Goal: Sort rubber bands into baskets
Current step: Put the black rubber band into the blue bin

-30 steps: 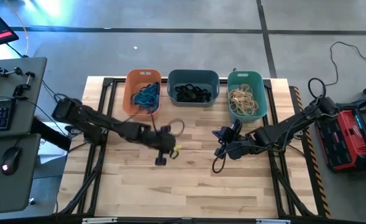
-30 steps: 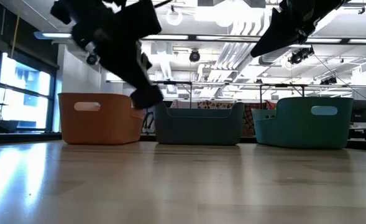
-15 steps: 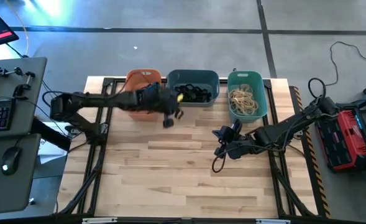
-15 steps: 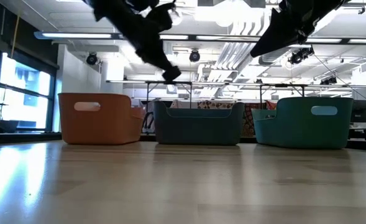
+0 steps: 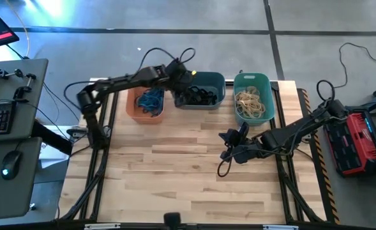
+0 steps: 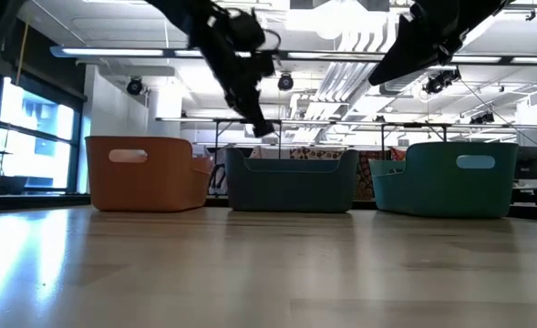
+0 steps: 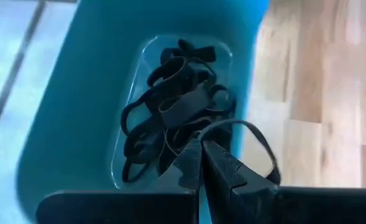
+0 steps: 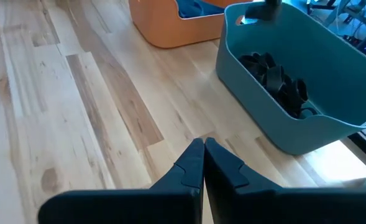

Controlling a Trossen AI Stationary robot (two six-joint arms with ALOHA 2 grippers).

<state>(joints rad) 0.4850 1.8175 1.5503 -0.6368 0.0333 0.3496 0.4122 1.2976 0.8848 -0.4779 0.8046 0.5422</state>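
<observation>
My left gripper (image 7: 201,146) hangs over the grey basket (image 5: 198,90), jaws clenched on a dark band (image 7: 245,134). I'd release only once squarely above the black pile (image 7: 170,115). My right gripper (image 5: 226,155) waits clenched over the desk (image 5: 175,172).

Three baskets (image 5: 198,89) standing side by side, blocking table's far edge. Left gripper (image 5: 179,94) hanging over left end of middle basket, arm stretching above orange basket (image 5: 146,102). Right gripper (image 5: 226,137) hovering right of centre. Wooden table (image 5: 143,172) lying open in front.
</observation>
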